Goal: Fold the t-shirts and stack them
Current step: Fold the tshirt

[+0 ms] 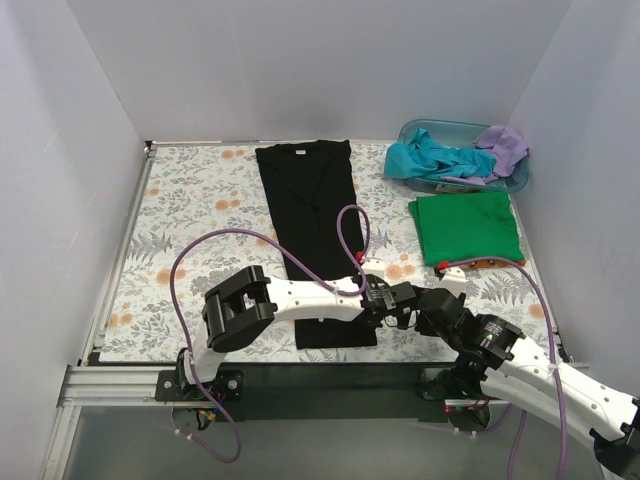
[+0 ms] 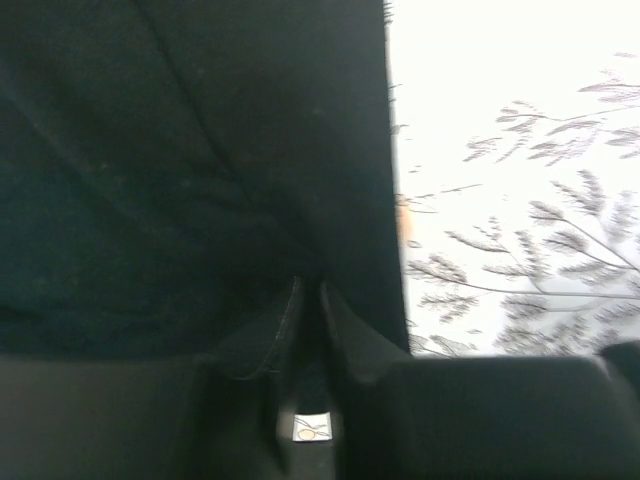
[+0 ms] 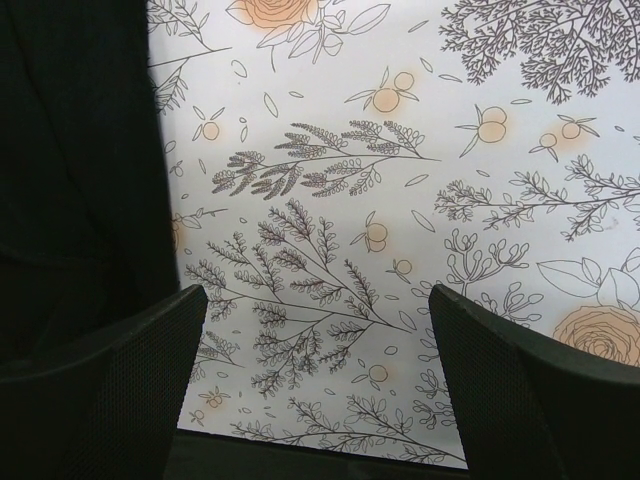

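Currently I'm on the black t-shirt (image 1: 310,200). It lies as a long narrow strip down the middle of the counter, from the far edge almost to the near edge. By my reading its sides are already turned in, so the crosswise fold is the step in hand.

My left gripper (image 2: 308,300) reaches across to the strip's right-hand border, close to the near edge. The left wrist view shows its fingers together with a ridge of black cloth nipped between them. My right gripper (image 3: 318,296) hangs just beside that same border, over the flowered counter cover (image 3: 400,150), with its jaws wide apart and holding nothing.

The green t-shirt (image 1: 467,225) sits folded flat near the right edge, and I take it as the foot of the stack. The teal t-shirt (image 1: 430,160) and lilac t-shirt (image 1: 503,145) are heaped in the blue tub (image 1: 445,126) at the far right corner, not yet folded.

Next, I judge, the hem end has to be lifted and carried toward the far edge, then laid over the collar end. One pinch on the right border would likely let the opposite hem corner trail and skew the strip. I'd want a second hold on the hem before raising it. I cannot tell whether the left pinch has caught every layer.
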